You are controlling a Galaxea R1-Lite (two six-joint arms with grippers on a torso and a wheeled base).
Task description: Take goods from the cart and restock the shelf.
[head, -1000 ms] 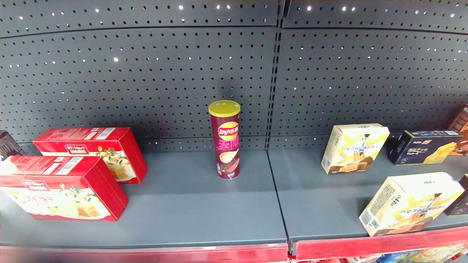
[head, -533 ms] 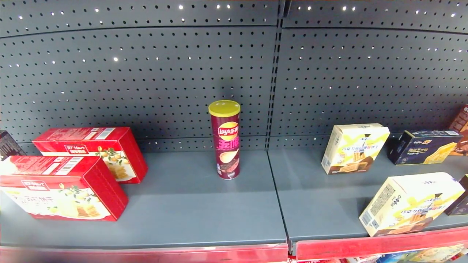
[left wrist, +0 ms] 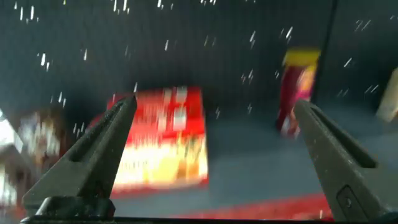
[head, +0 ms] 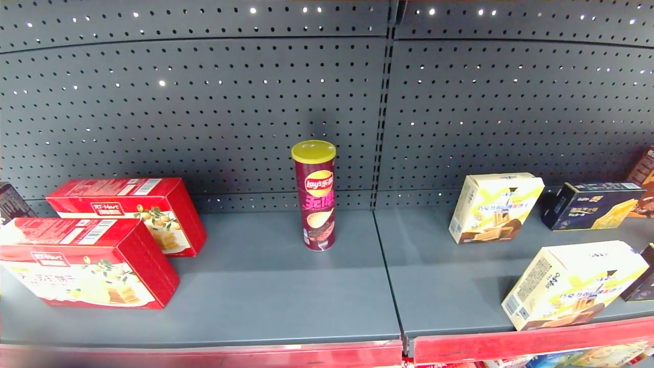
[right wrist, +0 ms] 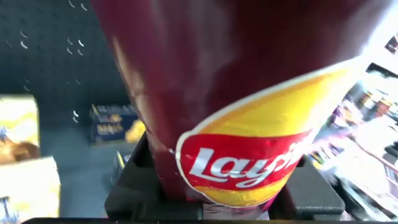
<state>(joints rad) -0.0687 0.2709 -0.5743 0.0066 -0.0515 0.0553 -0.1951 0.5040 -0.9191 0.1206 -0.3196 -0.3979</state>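
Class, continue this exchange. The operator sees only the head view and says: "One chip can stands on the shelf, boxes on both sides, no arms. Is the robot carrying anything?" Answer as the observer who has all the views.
Observer: Yes. The right gripper is shut on a second chip can.
Operator: And the other arm?
Observer: The left gripper is open and empty. It faces the shelf, with a red box and the standing can ahead of it.
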